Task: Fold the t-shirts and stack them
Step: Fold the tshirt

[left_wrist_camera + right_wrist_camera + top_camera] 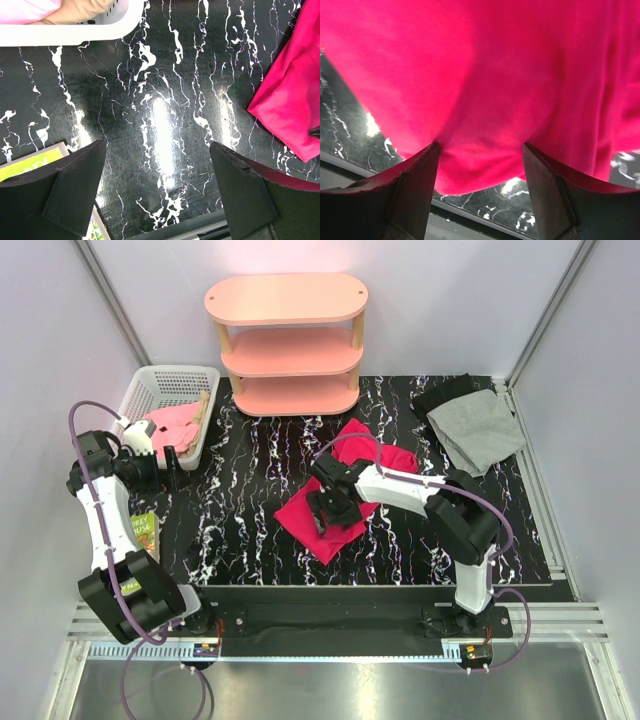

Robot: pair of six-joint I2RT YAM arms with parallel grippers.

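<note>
Now my right gripper (480,150) stands partly open on the near edge of the red t-shirt (335,537), gripping nothing. Left of this shirt, my left gripper (157,145) hangs open and empty above the table (165,75). Farther back, to its right, lies the grey t-shirt (478,428).

Tally on the table (250,530): two t-shirts, two arms, and singles of the rest.

Two shirts out there, one red t-shirt (372,448) and one grey t-shirt (478,428), plus a single black cloth (443,395) right by the grey one. Two arms in play, left arm (105,510) and right arm (440,505), with one gripper apiece, left gripper (157,145) and right gripper (481,146), and two fingers (75,195) on each. One white basket (170,371), with one pink cloth (175,425) showing in it; anything more in there I can't count. One pink shelf unit (286,298), three tiers. One green booklet (146,530).
</note>
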